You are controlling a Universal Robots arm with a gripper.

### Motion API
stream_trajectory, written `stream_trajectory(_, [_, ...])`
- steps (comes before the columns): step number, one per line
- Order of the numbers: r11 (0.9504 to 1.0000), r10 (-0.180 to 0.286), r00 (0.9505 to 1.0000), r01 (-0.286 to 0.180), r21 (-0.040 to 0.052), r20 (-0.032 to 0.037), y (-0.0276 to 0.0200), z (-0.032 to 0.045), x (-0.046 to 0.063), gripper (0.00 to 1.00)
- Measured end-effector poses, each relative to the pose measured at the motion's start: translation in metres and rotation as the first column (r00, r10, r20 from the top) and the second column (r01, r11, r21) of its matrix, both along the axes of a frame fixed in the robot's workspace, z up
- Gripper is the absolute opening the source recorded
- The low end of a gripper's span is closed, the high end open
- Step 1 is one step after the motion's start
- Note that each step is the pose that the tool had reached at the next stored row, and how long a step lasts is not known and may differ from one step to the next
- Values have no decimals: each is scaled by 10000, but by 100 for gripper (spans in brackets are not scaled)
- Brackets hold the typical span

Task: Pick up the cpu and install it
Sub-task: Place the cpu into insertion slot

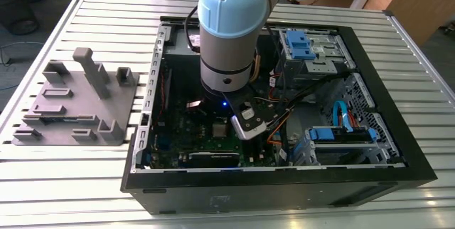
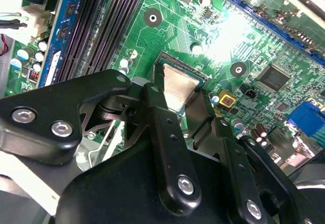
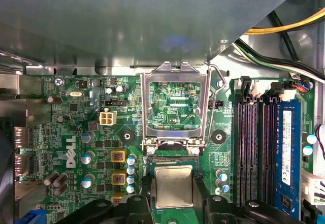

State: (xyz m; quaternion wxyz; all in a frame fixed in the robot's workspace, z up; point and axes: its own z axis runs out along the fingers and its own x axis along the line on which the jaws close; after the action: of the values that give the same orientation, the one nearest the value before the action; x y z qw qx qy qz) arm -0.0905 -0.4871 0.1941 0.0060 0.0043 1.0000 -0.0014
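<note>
The cpu (image 3: 173, 191) (image 2: 177, 84) is a small square chip with a shiny grey top, lying level at the open socket on the green motherboard (image 3: 81, 132). My gripper (image 3: 173, 181) (image 2: 179, 96) is part open around the cpu, with one black finger (image 2: 155, 107) beside each of two opposite edges. Beside it, the silver socket frame (image 3: 175, 79) stands flipped open. In the exterior view my arm (image 1: 227, 37) reaches down into the open computer case (image 1: 398, 149).
Black memory slots (image 3: 254, 142) and a blue slot (image 3: 287, 153) run beside the socket. Yellow and black cables (image 3: 284, 26) cross the case near the drive bays (image 1: 309, 48). A grey tray with upright blocks (image 1: 71, 106) lies on the slatted table, at the exterior view's left.
</note>
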Motion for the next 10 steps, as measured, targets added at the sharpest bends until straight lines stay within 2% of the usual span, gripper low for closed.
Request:
stream_trajectory(8, [10000, 0, 10000, 0, 0, 0, 0, 1, 0, 43])
stream_trajectory(9, [10000, 0, 10000, 0, 0, 0, 0, 1, 0, 49])
stream_trajectory(10, [10000, 0, 10000, 0, 0, 0, 0, 1, 0, 49])
